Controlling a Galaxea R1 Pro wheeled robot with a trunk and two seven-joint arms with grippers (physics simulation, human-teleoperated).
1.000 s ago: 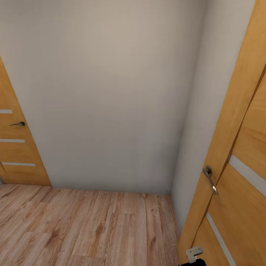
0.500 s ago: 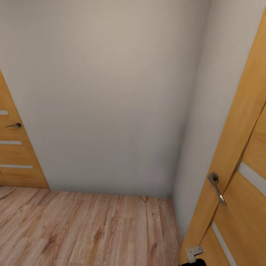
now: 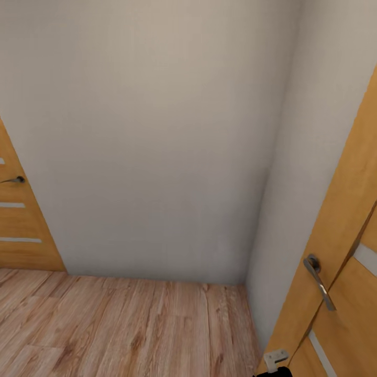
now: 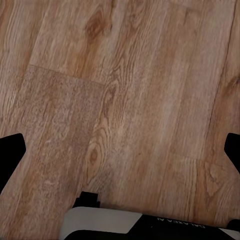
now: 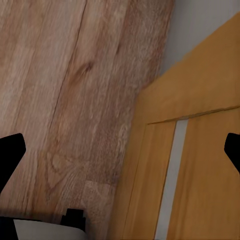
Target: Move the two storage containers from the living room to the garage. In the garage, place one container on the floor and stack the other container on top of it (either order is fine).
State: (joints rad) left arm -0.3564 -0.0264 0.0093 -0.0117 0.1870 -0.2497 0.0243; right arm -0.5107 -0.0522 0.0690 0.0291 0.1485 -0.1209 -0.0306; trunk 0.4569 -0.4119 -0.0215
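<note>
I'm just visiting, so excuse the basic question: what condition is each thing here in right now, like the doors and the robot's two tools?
Right door: looks shut, partly cut off.
Left door: looks shut, partly cut off.
Left tool: open, empty, over wood floor.
Right tool: open, empty, beside the right door.

Two orange-brown wooden doors with pale horizontal strips: one at left [image 3: 18, 220], one at right [image 3: 340, 272]. Two metal lever handles: dark one [image 3: 14, 180], silver one [image 3: 319, 275]. One light wood-plank floor [image 3: 125, 330]. Two plain beige walls meeting in one corner [image 3: 157, 136].

Head toward corner; wrists floorward, wood floor [image 3: 131, 330] shared
</note>
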